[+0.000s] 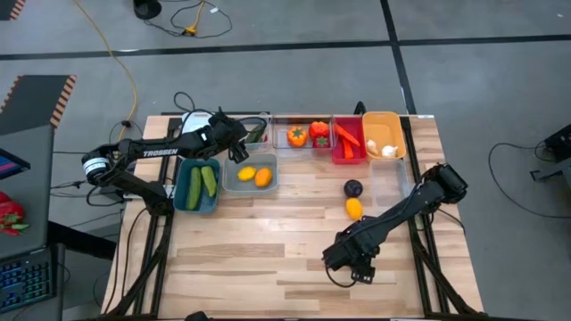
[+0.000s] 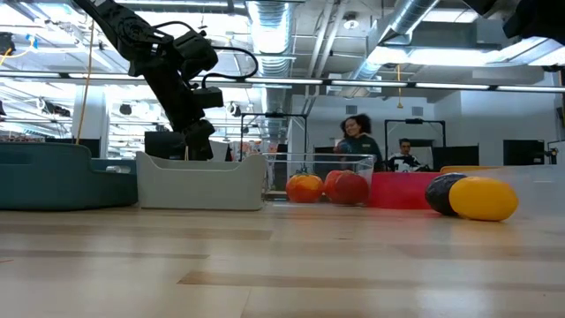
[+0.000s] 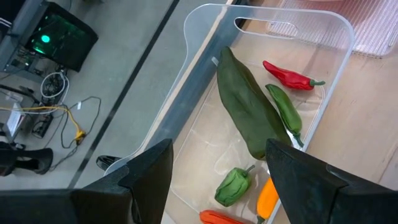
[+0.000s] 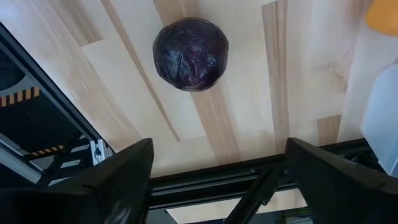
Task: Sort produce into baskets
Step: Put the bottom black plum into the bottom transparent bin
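Note:
My left gripper hangs open over a clear basket at the far left. A long dark green vegetable, a red chilli, a green chilli and a small green pepper lie in that basket. My right gripper points down over the table's near right part, its fingers wide open. A purple ball rests on the wood just beyond the fingers; in the high view the arm hides it. Another purple ball and a lemon lie loose mid-table.
A teal basket holds two cucumbers. A grey-blue one holds lemons, a clear one peppers, a red one carrots and an orange one garlic. One more clear basket stands right. Bare wood spans the table's near half.

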Tool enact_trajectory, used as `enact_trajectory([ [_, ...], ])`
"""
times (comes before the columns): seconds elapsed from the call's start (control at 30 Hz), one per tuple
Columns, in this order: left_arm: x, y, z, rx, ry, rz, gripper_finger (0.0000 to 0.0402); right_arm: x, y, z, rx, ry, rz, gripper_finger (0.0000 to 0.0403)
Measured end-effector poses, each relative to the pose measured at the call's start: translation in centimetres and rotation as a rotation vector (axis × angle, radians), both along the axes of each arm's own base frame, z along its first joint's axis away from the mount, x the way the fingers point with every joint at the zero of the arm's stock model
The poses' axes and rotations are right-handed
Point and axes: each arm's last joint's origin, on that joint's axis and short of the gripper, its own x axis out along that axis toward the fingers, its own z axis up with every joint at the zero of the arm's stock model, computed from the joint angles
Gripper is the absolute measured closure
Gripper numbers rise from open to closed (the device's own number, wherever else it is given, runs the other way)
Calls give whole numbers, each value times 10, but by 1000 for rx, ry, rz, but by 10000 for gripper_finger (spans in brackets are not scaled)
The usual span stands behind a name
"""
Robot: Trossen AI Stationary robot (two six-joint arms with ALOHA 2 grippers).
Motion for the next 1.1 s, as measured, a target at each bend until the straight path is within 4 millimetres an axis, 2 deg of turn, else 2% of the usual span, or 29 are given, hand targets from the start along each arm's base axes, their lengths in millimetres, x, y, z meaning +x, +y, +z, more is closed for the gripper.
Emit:
enact_trajectory([
  [0.2,0,0,0,0,0,0,159,0,3,0,8,-19,13,26],
  [0.3,0,0,0,0,0,0,159,1,8,-1,6,-43,-53,28],
  [0.57,0,0,0,0,0,0,159,5,33,-4,37,-210,-65,29],
  [0.83,0,0,0,-2,-1,-1,159,7,48,-35,-78,-140,-69,29],
  [1.1,1,-1,0,-14,-9,-17,159,17,47,-66,-146,-51,-53,29],
])
